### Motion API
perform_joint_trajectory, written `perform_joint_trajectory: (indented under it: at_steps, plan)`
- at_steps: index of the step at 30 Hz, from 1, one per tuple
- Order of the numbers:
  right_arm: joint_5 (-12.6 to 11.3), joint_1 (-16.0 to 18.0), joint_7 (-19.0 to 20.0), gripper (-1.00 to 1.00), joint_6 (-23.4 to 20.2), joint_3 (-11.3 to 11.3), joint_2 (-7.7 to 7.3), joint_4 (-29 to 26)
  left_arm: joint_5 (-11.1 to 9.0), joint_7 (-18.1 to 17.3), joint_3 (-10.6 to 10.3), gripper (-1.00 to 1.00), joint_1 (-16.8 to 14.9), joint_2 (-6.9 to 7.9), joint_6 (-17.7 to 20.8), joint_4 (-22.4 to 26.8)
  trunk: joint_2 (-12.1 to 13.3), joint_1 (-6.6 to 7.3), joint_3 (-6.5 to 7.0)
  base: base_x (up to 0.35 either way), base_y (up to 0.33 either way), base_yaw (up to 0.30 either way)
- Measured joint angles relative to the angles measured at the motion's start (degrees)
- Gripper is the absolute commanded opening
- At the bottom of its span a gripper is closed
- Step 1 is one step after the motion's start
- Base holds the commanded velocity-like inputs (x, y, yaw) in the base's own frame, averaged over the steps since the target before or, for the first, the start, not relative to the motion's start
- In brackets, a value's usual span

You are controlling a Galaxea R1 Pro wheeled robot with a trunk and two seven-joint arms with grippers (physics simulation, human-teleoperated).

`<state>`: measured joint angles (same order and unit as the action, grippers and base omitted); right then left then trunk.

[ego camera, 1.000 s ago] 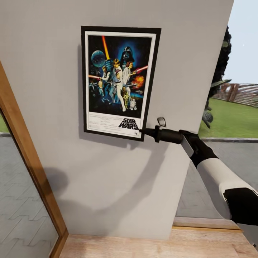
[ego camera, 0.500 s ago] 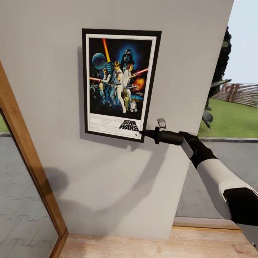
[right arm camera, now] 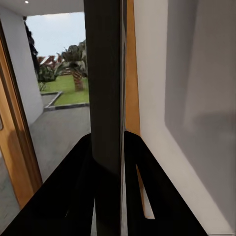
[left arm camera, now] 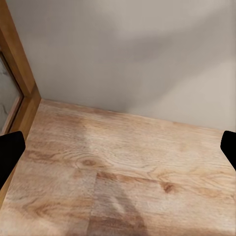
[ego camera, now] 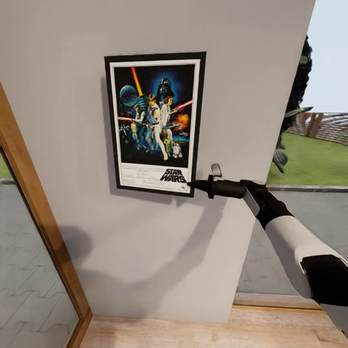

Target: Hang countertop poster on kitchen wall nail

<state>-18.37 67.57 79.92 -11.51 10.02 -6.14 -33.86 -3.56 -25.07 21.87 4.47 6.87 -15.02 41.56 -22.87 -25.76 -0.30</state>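
A: The poster (ego camera: 154, 123) is held a little way off the grey wall (ego camera: 145, 251), upright, well above the wooden floor (ego camera: 203, 333), and the right gripper (ego camera: 193, 184) is pinching its lower right corner by the black frame.

B: From the right wrist camera the poster (right arm camera: 105, 98) is showing edge-on, a thin dark slab running straight between the fingers (right arm camera: 73, 196), which are pressed against both faces.

A: That's telling me it's stiff and flat, probably light, a rigid board, not paper. It isn't sagging from that corner hold.

B: A corner pinch is giving a lot of leverage for twisting, though. Smooth frame, so it could be slipping if tilted.

A: I'm judging a hold along the lower edge nearer the middle would be steadier.

B: And the left gripper (left arm camera: 118, 147)?

A: Its black fingers are spread wide over grainy, knotted pale planks, holding nothing.

B: I can't make out any nail behind the frame.
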Motion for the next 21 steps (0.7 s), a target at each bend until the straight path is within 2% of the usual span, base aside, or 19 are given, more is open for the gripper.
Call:
perform_joint_trajectory:
  at_steps: [21]
  plan:
    - [0.39,-0.63,-0.03,-1.00,-0.17,-0.12,0.04,-0.45,0.00,0.00,0.00,1.00,0.00,0.00,0.00,0.00,0.00,0.00,0.00,0.000,0.000,0.000]
